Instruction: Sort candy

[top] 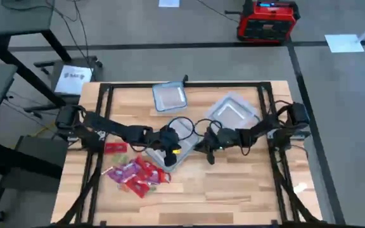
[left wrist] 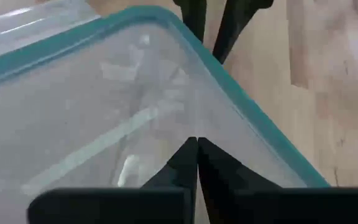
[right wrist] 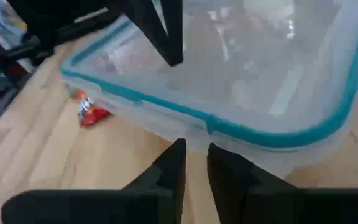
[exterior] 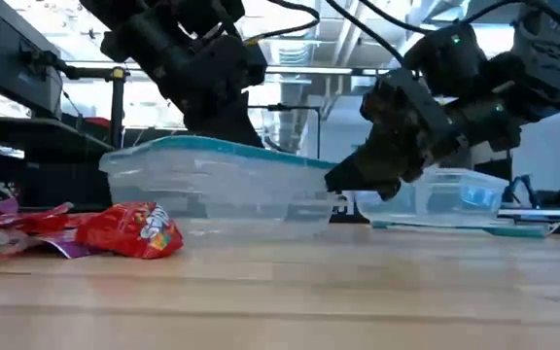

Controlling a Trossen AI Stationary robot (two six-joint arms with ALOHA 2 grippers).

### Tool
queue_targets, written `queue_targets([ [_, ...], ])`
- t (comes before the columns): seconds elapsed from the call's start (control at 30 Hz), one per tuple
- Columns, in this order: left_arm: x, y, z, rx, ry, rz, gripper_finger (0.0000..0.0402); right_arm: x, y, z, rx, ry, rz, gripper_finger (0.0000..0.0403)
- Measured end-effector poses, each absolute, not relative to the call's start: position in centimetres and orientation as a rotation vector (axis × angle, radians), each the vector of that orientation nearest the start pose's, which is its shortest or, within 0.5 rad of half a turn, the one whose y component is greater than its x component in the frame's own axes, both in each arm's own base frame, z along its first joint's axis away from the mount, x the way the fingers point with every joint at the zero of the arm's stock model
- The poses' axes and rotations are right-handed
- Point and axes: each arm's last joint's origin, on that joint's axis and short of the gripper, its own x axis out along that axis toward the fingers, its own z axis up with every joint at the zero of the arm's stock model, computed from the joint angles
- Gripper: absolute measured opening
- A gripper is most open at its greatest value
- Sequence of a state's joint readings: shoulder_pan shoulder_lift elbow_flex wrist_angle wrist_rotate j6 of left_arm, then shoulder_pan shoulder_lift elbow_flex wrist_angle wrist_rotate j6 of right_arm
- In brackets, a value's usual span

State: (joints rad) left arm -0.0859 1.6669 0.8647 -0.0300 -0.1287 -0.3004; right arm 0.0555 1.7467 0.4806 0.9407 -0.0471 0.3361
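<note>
Left gripper (left wrist: 197, 163) over clear tub (top: 173, 147); candy (top: 135, 174) beside.

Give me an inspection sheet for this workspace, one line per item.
Surface: wooden table, black frame.
Job's things: candy piled front left; one piece beside the middle tub.
Job's containers: three clear tubs, middle, back and right.
Grippers: left gripper shut, over the middle tub; right gripper slightly open at its rim.
Cables: black loops above the middle tub.
Surroundings: red case on the floor.
</note>
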Motion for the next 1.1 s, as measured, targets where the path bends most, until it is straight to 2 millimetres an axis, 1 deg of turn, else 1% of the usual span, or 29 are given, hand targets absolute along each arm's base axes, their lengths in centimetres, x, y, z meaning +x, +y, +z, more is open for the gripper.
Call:
queue_targets([
  [0.2, 32.5, -2.2, 16.2, -0.202, 0.786, 0.168, 0.0000, 30.2, 2.0, 11.0, 0.390, 0.333, 0.121, 0.0051],
  [0.3, 32.4, -2.2, 16.2, -0.208, 0.786, 0.179, 0.0000, 31.0, 1.9, 10.6, 0.454, 0.307, 0.190, 0.0051],
  [0.33, 32.4, -2.2, 16.2, -0.211, 0.792, 0.184, 0.0000, 31.4, 1.9, 10.6, 0.482, 0.287, 0.228, 0.0051],
  [0.4, 32.4, -2.0, 16.0, -0.211, 0.799, 0.209, 0.0000, 32.1, 1.8, 11.4, 0.536, 0.178, 0.332, 0.0051],
  [0.47, 32.2, -2.0, 15.9, -0.210, 0.820, 0.211, 0.0000, 32.1, 1.3, 11.5, 0.611, 0.111, 0.425, 0.0050],
  [0.53, 32.2, -2.0, 15.9, -0.207, 0.821, 0.214, 0.0000, 31.9, 0.8, 11.0, 0.681, 0.078, 0.453, 0.0048],
  [0.6, 32.2, -2.1, 15.9, -0.207, 0.820, 0.212, 0.0000, 31.5, 0.4, 10.8, 0.710, 0.090, 0.480, 0.0044],
  [0.7, 32.2, -2.1, 15.9, -0.205, 0.819, 0.213, 0.0000, 30.7, 0.7, 11.1, 0.663, 0.113, 0.515, 0.0042],
  [0.8, 32.2, -2.1, 15.9, -0.205, 0.816, 0.213, 0.0000, 30.2, 1.3, 11.6, 0.614, 0.170, 0.503, 0.0042],
  [0.87, 32.3, -2.1, 16.0, -0.203, 0.813, 0.210, 0.0000, 30.0, 1.6, 12.1, 0.565, 0.217, 0.466, 0.0042],
  [1.0, 32.3, -2.1, 16.0, -0.204, 0.803, 0.208, 0.0000, 29.6, 2.6, 12.8, 0.439, 0.364, 0.367, 0.0042],
  [1.1, 32.4, -2.1, 16.0, -0.201, 0.801, 0.207, 0.0000, 29.5, 3.5, 13.9, 0.331, 0.436, 0.305, 0.0042],
])
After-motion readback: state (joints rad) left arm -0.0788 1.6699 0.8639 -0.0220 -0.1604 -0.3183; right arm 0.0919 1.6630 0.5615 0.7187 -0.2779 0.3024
